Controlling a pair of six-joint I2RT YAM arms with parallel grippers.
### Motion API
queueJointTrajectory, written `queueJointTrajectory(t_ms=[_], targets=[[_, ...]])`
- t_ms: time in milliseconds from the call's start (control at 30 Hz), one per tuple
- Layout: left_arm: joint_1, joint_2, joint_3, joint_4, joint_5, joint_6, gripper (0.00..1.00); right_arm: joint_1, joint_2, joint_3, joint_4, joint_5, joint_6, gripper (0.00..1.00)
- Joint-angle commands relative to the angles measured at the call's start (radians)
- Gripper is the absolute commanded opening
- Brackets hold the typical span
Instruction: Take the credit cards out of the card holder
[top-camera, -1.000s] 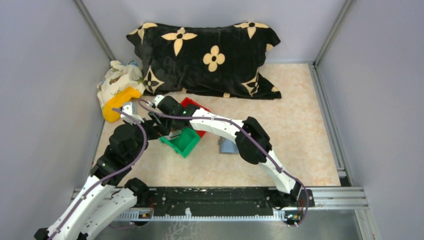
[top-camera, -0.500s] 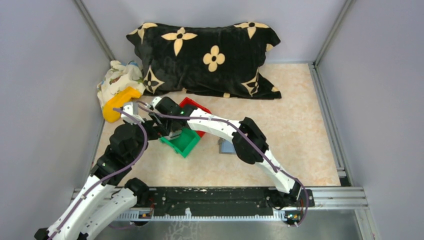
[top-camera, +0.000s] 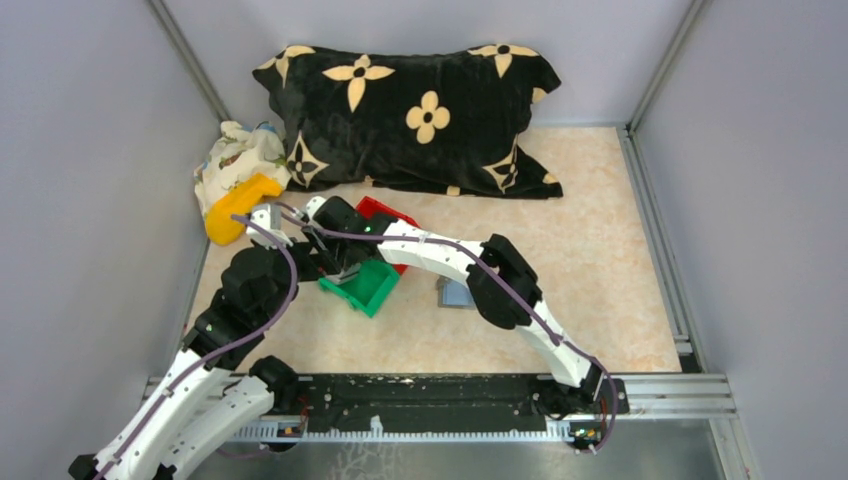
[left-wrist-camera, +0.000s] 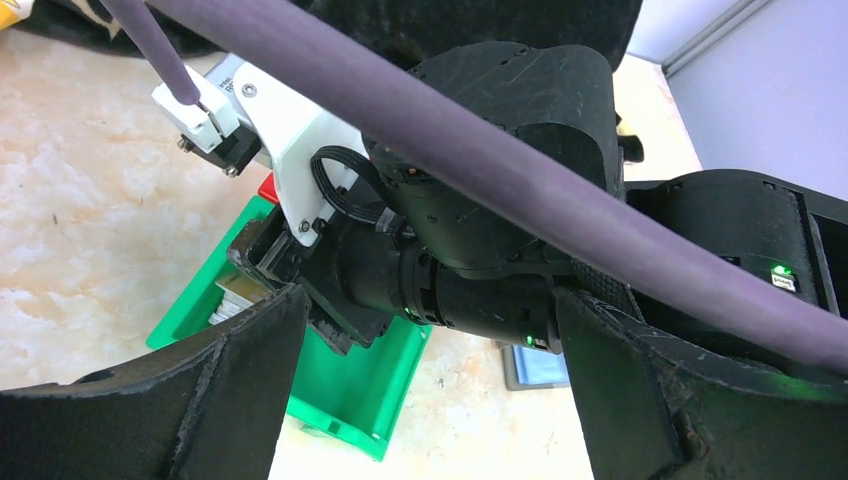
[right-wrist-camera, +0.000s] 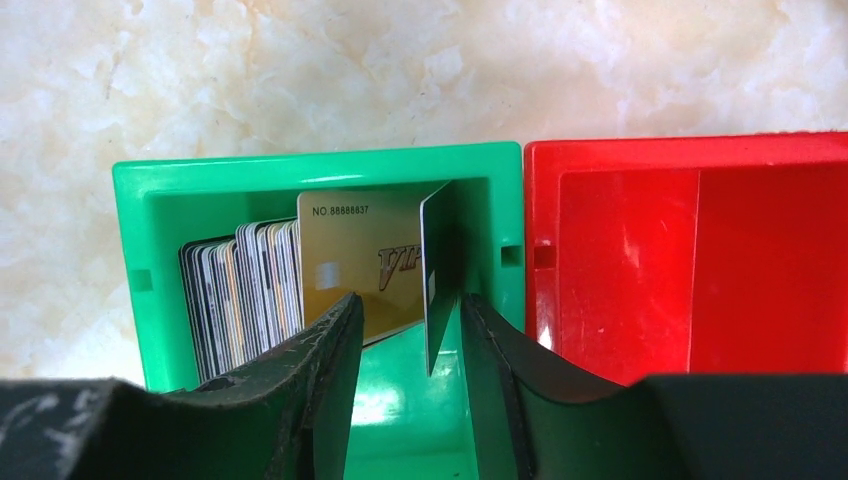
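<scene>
One card (right-wrist-camera: 440, 250) was seen loose in the green bin (right-wrist-camera: 300, 160) within the parted right claw (right-wrist-camera: 410, 300), left claw (left-wrist-camera: 430, 300) spread wide; the card holder (top-camera: 453, 293) was judged due next.

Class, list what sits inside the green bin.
The green bin holds a stack of cards standing on edge, a gold card and a dark card, edge-on between the open jaws of the right gripper. The gripper covers the bin's near floor.

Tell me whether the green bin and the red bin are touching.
Touching. The right wrist view shows the green bin sitting flush against the red bin, their side walls meeting with no floor showing between them.
</scene>
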Motion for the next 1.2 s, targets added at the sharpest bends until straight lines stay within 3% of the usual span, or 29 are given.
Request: queueJointTrajectory(t_ms=[0,200,367,1167], targets=[[-0.002,0.022,-0.006,0.073,0.017,-0.007,0.99,0.067,-0.111,-0.027,0.071,-0.040,0.019,0.42],[-0.003,0.031,-0.014,0.083,0.024,-0.008,0.99,0.076,-0.156,-0.073,0.099,-0.025,0.023,0.41],[-0.001,0.036,-0.014,0.086,0.026,-0.007,0.99,0.088,-0.174,-0.077,0.100,-0.022,0.022,0.34],[-0.002,0.048,-0.020,0.106,0.037,-0.005,0.99,0.133,-0.153,-0.115,0.143,-0.106,0.107,0.20]])
